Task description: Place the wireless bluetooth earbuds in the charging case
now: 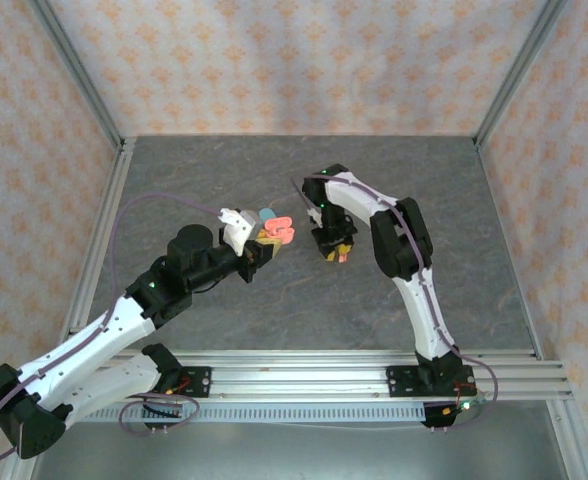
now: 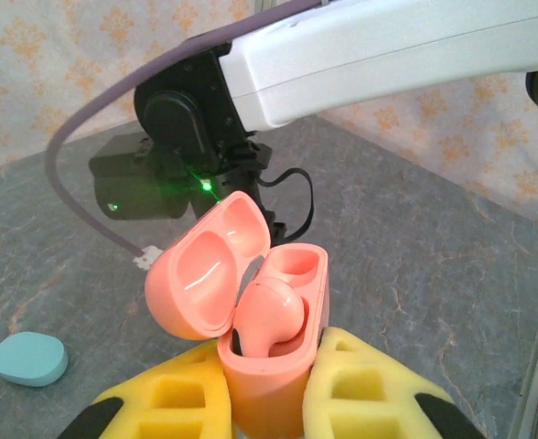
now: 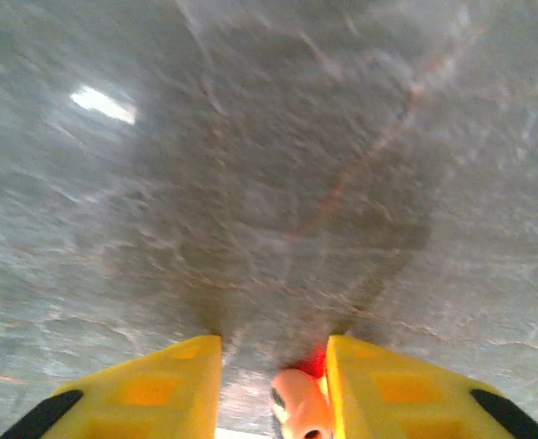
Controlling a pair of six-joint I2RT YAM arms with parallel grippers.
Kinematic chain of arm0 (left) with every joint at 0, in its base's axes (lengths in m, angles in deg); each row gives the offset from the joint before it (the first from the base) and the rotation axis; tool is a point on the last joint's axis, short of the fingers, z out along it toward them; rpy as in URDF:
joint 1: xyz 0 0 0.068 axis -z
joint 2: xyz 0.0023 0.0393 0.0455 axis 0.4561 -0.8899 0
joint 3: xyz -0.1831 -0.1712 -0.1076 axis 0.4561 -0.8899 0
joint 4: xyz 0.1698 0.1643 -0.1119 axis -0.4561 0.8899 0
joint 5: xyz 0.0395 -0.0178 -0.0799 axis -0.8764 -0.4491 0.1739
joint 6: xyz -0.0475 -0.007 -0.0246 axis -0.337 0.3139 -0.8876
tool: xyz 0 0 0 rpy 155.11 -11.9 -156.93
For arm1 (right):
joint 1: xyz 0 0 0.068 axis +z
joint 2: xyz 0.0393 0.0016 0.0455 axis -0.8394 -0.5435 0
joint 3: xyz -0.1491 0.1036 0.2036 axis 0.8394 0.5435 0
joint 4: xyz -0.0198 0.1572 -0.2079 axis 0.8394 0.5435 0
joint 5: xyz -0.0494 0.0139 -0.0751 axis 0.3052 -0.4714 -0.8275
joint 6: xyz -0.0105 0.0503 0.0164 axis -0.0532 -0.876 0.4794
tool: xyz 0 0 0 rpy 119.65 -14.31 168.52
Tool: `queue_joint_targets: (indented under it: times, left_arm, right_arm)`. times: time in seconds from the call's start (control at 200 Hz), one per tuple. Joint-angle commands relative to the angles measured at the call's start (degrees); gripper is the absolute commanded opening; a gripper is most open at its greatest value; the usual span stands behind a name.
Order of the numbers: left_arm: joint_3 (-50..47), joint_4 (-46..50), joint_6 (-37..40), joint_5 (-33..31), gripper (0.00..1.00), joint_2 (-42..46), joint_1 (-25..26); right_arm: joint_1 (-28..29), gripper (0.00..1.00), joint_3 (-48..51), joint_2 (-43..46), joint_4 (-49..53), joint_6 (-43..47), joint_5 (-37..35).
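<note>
The big grey table (image 1: pixel 274 170) lies under both pincers. The left pincer (image 2: pixel 271 366) is pressed tight on the pink charging case (image 2: pixel 262 389), which stands straight up between its yellow fingers (image 2: pixel 168 398). The lid (image 2: pixel 205 274) is tipped open, above the fingers and to their left. On the table, off to the left of this pincer, lies a light blue oval case (image 2: pixel 29 358) that nothing touches. Inside the pink case the first earbud (image 2: pixel 271 311) sits in the hole nearest the lid, and the empty hole (image 2: pixel 298 261) is just past it. The right pincer (image 3: pixel 274 340) hangs over bare table, a little way to the right of the left pincer. The second earbud (image 3: pixel 298 402) is between its fingers, up against the right one, with a gap on the other side. I cannot tell if it is pinched tight or just resting there. I think the job is about half done: one earbud is in and the other has to go in next. For that, the right pincer needs to come over the case, line the earbud up with the empty hole, go down slowly and let go, while the left pincer holds the case steady. The earbuds are tiny, round, smooth and shiny, the same salmon pink as the case. The second one has a small dark spot on its end.
</note>
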Motion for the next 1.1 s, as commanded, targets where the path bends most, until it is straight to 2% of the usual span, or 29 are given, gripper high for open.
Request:
queue_joint_targets:
  times: [0.0,0.115,0.23,0.46,0.56,0.681,1.096]
  left_arm:
    - [-0.2,0.6,-0.8,-0.8,0.0,1.6,0.6]
    - [-0.5,0.9,-1.4,-1.5,0.0,2.3,0.7]
    - [-0.6,1.0,-1.6,-1.7,0.0,2.4,0.9]
    - [-0.3,0.1,-1.6,-1.4,0.0,0.7,1.3]
    - [-0.2,-0.7,-1.6,-0.9,0.0,-0.5,1.5]
    - [0.1,-1.5,-1.5,-0.2,0.0,-2.1,1.6]
    - [0.0,-1.2,-1.3,-0.9,0.0,-2.4,1.8]
  right_arm:
    - [0.6,0.4,-4.3,0.6,0.1,-2.0,2.9]
    - [0.6,0.41,-3.9,5.4,-4.8,-4.4,3.6]
    - [0.5,0.4,1.4,12.3,-10.9,-7.5,2.1]
    - [-2.2,0.38,26.3,29.4,-26.4,-22.7,1.5]
    - [-2.3,0.38,35.7,33.8,-31.0,-29.6,2.0]
    - [-1.6,0.4,40.6,33.5,-34.4,-34.3,4.7]
    - [0.6,0.41,36.4,25.3,-32.7,-34.3,0.6]
